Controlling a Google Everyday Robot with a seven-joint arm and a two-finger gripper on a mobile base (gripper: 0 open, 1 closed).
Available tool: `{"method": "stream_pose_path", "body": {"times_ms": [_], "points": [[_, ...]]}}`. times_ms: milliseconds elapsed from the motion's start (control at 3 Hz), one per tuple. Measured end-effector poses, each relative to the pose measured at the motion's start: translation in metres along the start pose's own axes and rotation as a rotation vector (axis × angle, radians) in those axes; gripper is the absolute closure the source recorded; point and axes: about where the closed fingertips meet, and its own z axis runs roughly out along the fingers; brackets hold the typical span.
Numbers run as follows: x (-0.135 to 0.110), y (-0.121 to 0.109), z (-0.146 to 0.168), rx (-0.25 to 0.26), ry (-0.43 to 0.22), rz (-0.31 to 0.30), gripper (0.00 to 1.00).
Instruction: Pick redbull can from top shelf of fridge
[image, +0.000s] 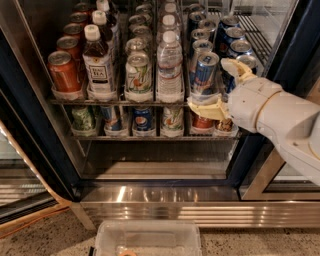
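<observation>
Fingers (210, 109) spread by redbull can (205, 75), top shelf (125, 102).

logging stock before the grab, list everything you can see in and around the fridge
fridge: one, dark frame, fills the view
top shelf: one, metal wire, upper rack
redbull can: one in front, blue and silver, top shelf, more behind
orange-red cans: one lane, top shelf, far left
tea bottles: one lane, dark, white labels, second lane
green-and-white cans: one lane, third lane
water bottles: one lane, clear, fourth lane
dark-blue cans: several, top shelf, right end
lower cans: one row, mixed colours, lower rack
plastic bin: one, clear, on the floor
gripper: one, cream, open, right of the redbull can
</observation>
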Motion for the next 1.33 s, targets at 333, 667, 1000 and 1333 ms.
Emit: {"method": "stream_pose_path", "body": {"times_ms": [333,667,1000,1333], "points": [[0.0115,-0.0031,0.0171,0.021,-0.02,0.055,0.27],[0.0137,-0.0031,0.018,0.022,-0.02,0.06,0.16],[0.0136,-0.0031,0.018,0.022,-0.02,0.06,0.34],[0.0136,-0.0031,0.0181,0.022,-0.02,0.06,0.31]]}}
